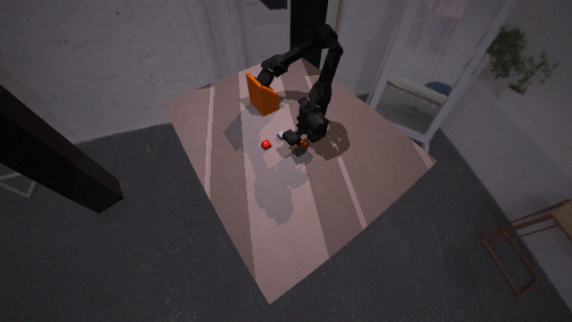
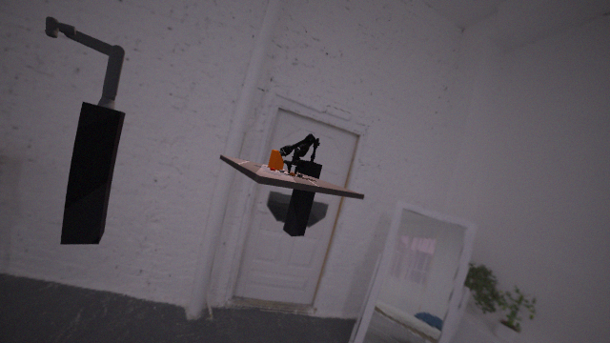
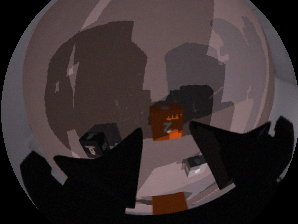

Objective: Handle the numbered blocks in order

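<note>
My gripper (image 1: 301,141) (image 3: 166,128) is open, its fingertips standing on either side of an orange block (image 1: 305,143) (image 3: 167,122) with gaps to both. The orange block shows a digit that looks like 2 in the wrist view and appears to sit on the table. A black block (image 3: 95,144) lies left of the left finger; its digit is too small to read surely. A white block (image 1: 281,134) (image 3: 194,165) is beside the right finger, its digit unreadable. A red block (image 1: 265,144) (image 2: 273,169) lies farther out; its digit cannot be read.
An upright orange panel (image 1: 263,96) (image 2: 275,160) stands on the table (image 1: 286,268) (image 2: 334,190), beside another black arm part. An orange patch (image 3: 170,203) shows at the wrist view's bottom edge. Dark arm shadows and light stripes cross the table top.
</note>
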`<state>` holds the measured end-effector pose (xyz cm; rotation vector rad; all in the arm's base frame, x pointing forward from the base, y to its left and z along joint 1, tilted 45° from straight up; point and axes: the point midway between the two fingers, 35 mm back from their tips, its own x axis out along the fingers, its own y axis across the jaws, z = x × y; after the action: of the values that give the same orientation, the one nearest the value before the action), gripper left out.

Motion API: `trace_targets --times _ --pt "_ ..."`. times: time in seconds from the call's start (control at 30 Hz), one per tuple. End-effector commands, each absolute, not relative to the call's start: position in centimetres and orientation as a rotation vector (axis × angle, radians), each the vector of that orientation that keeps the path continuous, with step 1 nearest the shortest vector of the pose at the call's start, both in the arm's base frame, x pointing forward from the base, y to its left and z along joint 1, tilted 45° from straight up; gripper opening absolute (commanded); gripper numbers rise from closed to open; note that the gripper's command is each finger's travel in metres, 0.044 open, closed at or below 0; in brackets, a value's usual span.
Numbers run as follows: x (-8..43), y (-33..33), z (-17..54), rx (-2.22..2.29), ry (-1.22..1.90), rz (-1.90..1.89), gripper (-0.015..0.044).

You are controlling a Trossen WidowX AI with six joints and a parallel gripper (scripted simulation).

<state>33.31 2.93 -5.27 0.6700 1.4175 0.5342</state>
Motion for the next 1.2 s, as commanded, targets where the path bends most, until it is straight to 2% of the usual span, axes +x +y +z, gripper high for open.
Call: trace_targets --times 0.0,0.03,0.43,0.63,0.8,1.17 --pt "33.2 3.0 -5.3 0.677 1.42 0.534 0.0383" --pt "33.2 3.0 -5.3 0.677 1.42 0.534 0.04" --pt "32.9 0.4 -2.8 0.676 1.42 0.532 0.04" --pt "32.3 -5.1 2.7 0.673 1.422 0.529 0.0242" --pt "32.2 -5.3 3.0 0.674 1.421 0.53 0.012" --pt "32.2 -5.3 3.0 0.674 1.421 0.53 0.012"
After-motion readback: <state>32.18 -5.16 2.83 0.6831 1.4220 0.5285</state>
